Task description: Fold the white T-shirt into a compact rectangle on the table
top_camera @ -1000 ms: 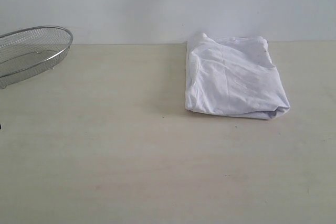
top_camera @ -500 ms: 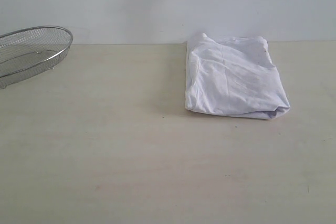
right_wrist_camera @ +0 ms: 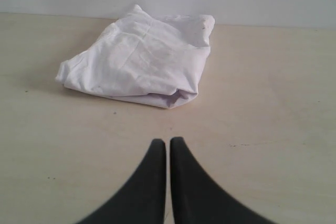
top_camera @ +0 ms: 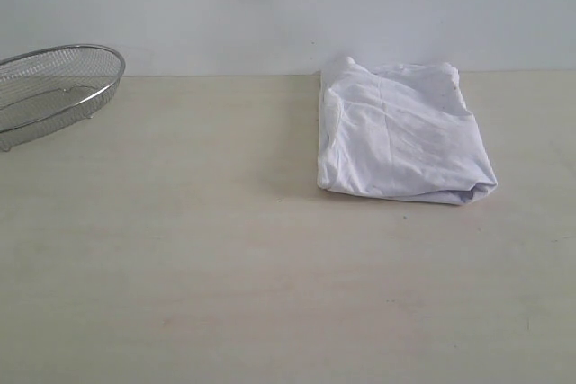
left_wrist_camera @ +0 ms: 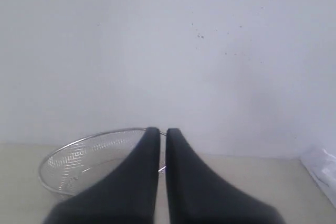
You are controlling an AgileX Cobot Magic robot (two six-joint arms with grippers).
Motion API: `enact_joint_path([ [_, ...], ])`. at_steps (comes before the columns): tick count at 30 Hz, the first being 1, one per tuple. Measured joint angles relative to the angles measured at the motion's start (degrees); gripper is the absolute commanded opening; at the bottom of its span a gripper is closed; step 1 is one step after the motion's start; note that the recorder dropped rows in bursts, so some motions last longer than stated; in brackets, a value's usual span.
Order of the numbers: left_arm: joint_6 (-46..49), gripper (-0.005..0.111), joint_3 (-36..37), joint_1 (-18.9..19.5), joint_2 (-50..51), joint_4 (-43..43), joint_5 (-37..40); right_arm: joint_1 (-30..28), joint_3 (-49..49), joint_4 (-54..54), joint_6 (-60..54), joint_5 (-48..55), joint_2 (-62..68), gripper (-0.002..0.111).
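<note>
Wire-mesh basket (top_camera: 36,87) sits well apart from the folded white T-shirt (top_camera: 400,137); left hand (left_wrist_camera: 162,132), right hand (right_wrist_camera: 168,141) both closed.

Left gripper (left_wrist_camera: 163,130) & right gripper (right_wrist_camera: 167,140) looked alike: each had 2 matte black fingers (right_wrist_camera: 147,182), smooth-surfaced, broad at base, curving in & tapering to narrow rounded tips. Bases looked blurred, v. close to cam.

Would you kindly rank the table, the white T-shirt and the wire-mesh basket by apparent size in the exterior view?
1. the table, filling most of the picture.
2. the white T-shirt.
3. the wire-mesh basket; the picture's edge cuts it off, so its full size is unsure.
</note>
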Motion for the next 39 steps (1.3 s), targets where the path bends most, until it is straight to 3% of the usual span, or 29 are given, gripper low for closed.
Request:
enact_joint_path([
  [7,-0.6,0.005,6.1,0.1,-1.7,0.0,1.3,0.0,0.0,0.0,0.0,0.0,0.0,0.0],
  [15,-2.0,0.005,11.6,0.1,-4.0,-9.7,3.8,0.0,0.0,0.0,0.0,0.0,0.0,0.0],
  [21,-15.5,0.005,11.6,0.1,-8.7,-10.0,7.8,0.0,0.0,0.0,0.0,0.0,0.0,0.0],
  [25,-25.8,0.005,11.6,0.1,-10.3,1.7,8.7,0.0,0.0,0.0,0.0,0.0,0.0,0.0],
  [32,-28.6,0.005,11.6,0.7,-10.6,30.1,8.7,0.0,0.0,0.0,0.0,0.0,0.0,0.0],
  [39,-31.7,0.005,11.6,0.7,-10.6,30.7,13.1,0.0,0.0,0.0,0.0,0.0,0.0,0.0],
])
